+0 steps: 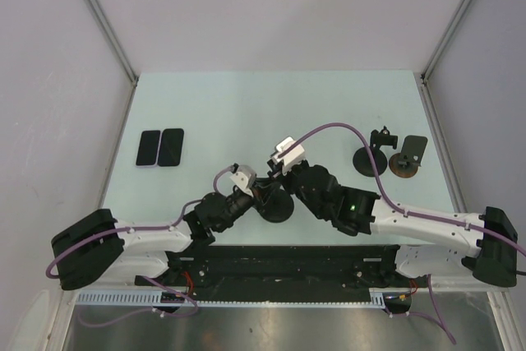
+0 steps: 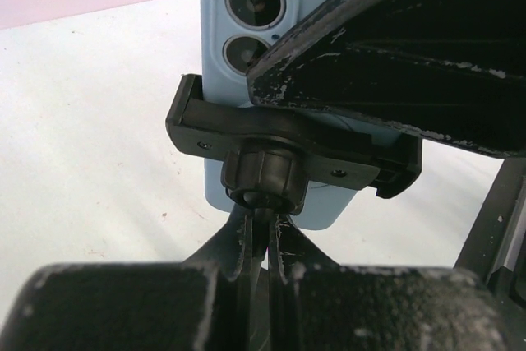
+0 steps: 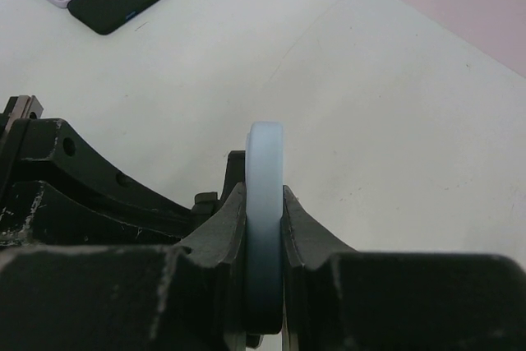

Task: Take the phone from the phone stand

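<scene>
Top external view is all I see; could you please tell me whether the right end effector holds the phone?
Observer: Yes, the right end effector pinches the light blue phone across its front and back.
Operator: And the left one?
Observer: The left end effector is shut on the neck of the black plastic phone stand, below its ball joint.
Operator: Is the phone free yet?
Observer: No, the stand's clamp arms hug both its sides.
</scene>
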`<state>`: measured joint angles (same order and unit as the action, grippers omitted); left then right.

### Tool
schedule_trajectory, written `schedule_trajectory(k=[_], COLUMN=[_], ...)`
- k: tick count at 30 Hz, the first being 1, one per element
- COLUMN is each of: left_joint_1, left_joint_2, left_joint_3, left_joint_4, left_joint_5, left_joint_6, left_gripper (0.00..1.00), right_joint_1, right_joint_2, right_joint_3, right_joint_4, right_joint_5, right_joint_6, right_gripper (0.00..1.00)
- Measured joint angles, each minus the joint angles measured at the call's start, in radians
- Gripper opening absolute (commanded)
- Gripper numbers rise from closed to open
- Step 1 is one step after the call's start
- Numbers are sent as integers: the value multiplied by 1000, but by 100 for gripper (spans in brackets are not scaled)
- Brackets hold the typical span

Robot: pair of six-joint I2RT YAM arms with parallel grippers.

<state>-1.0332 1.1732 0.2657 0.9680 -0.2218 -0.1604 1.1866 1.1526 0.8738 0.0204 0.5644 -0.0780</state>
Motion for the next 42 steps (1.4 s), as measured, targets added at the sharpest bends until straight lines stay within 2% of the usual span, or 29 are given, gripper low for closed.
schedule_trajectory(k=[11,16,24,42], left_joint_1=[0,-13,-51,-55], left_joint_2=[-42,-45,-45,-50], left_joint_3=[-46,-53,-58,-82], left_joint_4=[26,34,39,69], left_joint_5=[-3,-45,-124,-154], left_joint_6=[-80,-104,-133,-191], left_gripper=[0,0,0,0], right_joint_1=[45,52,53,52], right_joint_2=[9,29,34,44], right_joint_3=[0,0,0,0], right_joint_4=[23,50,60,90], right_joint_5=[138,181,192,203], right_joint_6=[111,131,140,145], right_gripper=[0,0,0,0])
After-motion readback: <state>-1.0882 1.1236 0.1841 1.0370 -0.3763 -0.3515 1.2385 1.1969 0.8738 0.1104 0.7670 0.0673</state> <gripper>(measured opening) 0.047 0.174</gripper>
